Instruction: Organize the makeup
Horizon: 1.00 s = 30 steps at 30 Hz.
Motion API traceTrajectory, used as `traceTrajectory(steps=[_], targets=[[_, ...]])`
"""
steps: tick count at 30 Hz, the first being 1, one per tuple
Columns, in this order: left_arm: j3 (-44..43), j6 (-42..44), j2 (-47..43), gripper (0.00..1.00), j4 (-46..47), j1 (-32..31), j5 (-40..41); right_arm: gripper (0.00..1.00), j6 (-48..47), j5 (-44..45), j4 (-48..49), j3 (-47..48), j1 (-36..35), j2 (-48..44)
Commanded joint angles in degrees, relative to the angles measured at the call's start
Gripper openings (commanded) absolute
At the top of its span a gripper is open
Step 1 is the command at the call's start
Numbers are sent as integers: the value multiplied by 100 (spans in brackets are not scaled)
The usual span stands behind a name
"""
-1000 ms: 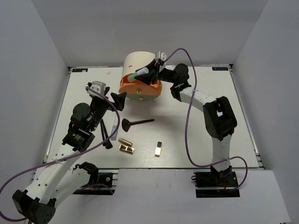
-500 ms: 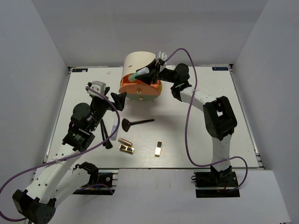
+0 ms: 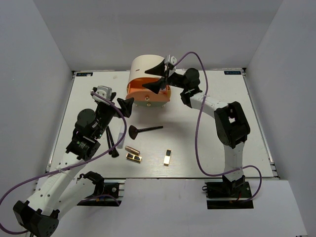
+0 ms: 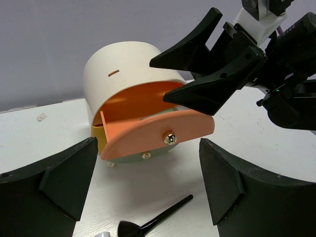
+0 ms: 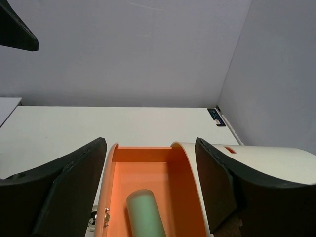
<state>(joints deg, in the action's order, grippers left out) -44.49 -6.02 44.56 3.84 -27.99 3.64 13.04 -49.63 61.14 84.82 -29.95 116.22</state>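
The mint-green bottle (image 5: 145, 215) lies loose in the open orange top drawer (image 5: 190, 197) of the cream cylindrical box (image 3: 144, 65). My right gripper (image 5: 149, 143) hangs open just above that drawer (image 3: 140, 97), its fingers apart from the bottle. My left gripper (image 3: 126, 105) is open and empty, high at the box's front left. On the table in front lie a fan-headed black brush (image 3: 143, 130), other black brushes (image 3: 111, 142), a copper lipstick (image 3: 131, 149) and two gold-and-black cases (image 3: 134, 157) (image 3: 168, 157).
A lower grey-green drawer (image 4: 98, 134) shows beneath the orange one (image 4: 158, 131). The right gripper's fingers (image 4: 207, 94) reach over the drawer in the left wrist view. The table's back edge meets the wall right behind the box.
My right gripper has opened and let go of the mint-green bottle, which has dropped from between its fingers into the orange drawer. The left arm has stayed still.
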Motion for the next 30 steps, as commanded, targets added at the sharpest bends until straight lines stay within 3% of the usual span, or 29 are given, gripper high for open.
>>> traceTrajectory(steps=[1, 5, 8, 9, 11, 12, 17, 18, 19, 20, 22, 23, 24, 25, 29, 30], targets=[[2, -31, -61, 94, -23, -23, 32, 78, -47, 67, 389, 0, 16, -30], [-7, -66, -52, 94, -50, -23, 40, 73, 163, 67, 477, 122, 60, -91], [-94, -241, 9, 93, -268, -23, 163, 62, 321, -3, 565, 184, 69, -214], [-130, -381, 62, 92, -556, -23, 207, 47, 401, -12, 574, 219, 121, -258], [-261, -609, 106, 87, -874, -23, 461, 28, 663, -29, 574, 220, 235, -424], [-288, -889, 123, 81, -1206, -23, 541, 14, 769, -47, 504, 141, 314, -503], [61, -1717, -140, 48, -1710, 30, 840, 0, 1147, -986, 284, -70, 762, -961], [150, -1953, -201, 41, -1772, 30, 884, 3, 1174, -1257, 258, -140, 815, -1040], [221, -2060, -323, 30, -1824, 30, 928, 15, 1166, -1425, 205, -289, 938, -1223], [300, -2296, -377, 25, -1964, 30, 1067, 36, 1131, -1653, 170, -360, 965, -1303], [388, -2552, -395, 16, -2237, 82, 1279, 55, 1043, -2488, 169, -675, 1035, -1619], [397, -2675, -351, 16, -2456, 83, 1410, 78, 1104, -2699, 213, -825, 1044, -1734], [406, -2720, -281, 16, -2545, 83, 1438, 89, 1174, -3084, 248, -1018, 1062, -2004], [415, -2790, -107, 19, -2659, 83, 1473, 89, 1183, -3297, 432, -1437, 1044, -2146], [257, -2896, 840, 51, -3317, 83, 1430, 89, 1770, -3974, 1380, -2475, 1035, -2631], [126, -2878, 1070, 54, -3415, 83, 1368, 89, 2025, -4019, 1722, -2627, 1079, -2675]])
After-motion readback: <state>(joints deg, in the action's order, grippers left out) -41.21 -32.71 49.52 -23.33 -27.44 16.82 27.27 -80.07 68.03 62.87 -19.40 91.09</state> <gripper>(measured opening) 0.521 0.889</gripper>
